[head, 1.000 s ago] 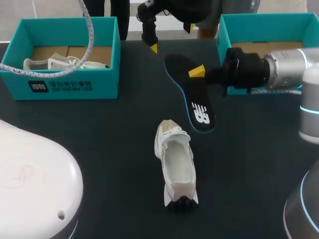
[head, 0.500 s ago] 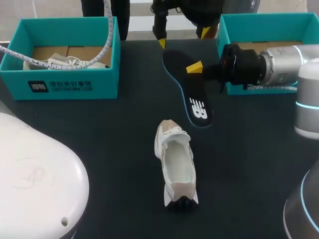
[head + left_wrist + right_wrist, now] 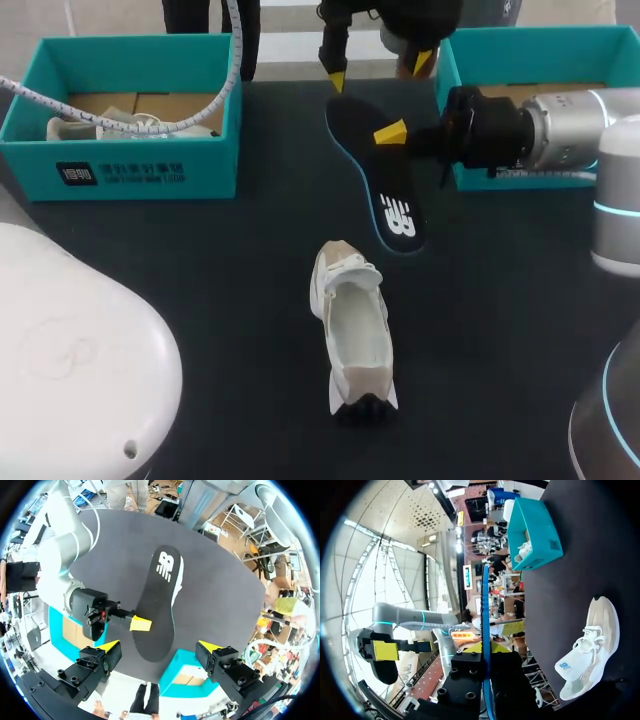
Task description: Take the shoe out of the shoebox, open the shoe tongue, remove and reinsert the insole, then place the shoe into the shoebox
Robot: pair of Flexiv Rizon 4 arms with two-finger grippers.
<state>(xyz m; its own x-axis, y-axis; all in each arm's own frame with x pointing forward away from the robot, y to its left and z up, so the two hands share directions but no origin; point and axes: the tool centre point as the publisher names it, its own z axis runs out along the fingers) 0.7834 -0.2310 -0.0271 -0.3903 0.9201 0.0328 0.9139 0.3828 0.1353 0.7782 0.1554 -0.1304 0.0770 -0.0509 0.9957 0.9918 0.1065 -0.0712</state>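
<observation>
1. Black insole [image 3: 385,180], blue-edged with a white logo at one end, is out of the shoe. The right gripper [image 3: 392,135] pinches it on the half away from the logo, fingers clamped on it from both sides. That arm comes in from 3 o'clock in the head view.
2. Its logo end points to 6 o'clock, toward the shoe, and the other end points to about 11 o'clock. Whether the logo end touches the table cannot be told.
3. The white and beige shoe [image 3: 352,330] stands upright on the dark table [image 3: 200,300]. It is at 6 o'clock from the insole and apart from it, with its toe to 12 o'clock, heel to 6 o'clock and opening facing up.
4. The left gripper [image 3: 381,68] hangs at 12 o'clock from the insole, over the far side of the table, with its fingers spread wide.
5. In the left wrist view the insole [image 3: 160,600] lies ahead of the left gripper [image 3: 159,646]. The right gripper [image 3: 140,624] is clamped on the insole's edge.
6. In the right wrist view the insole [image 3: 485,630] shows edge-on between the right gripper [image 3: 487,655] fingers. The shoe [image 3: 590,650] sits on the table beside it.
7. The teal left shoebox [image 3: 150,165] is at 10 o'clock from the shoe and holds a second pale shoe [image 3: 110,128]. The teal right shoebox [image 3: 530,38] is at about 1 o'clock, behind the right gripper.
</observation>
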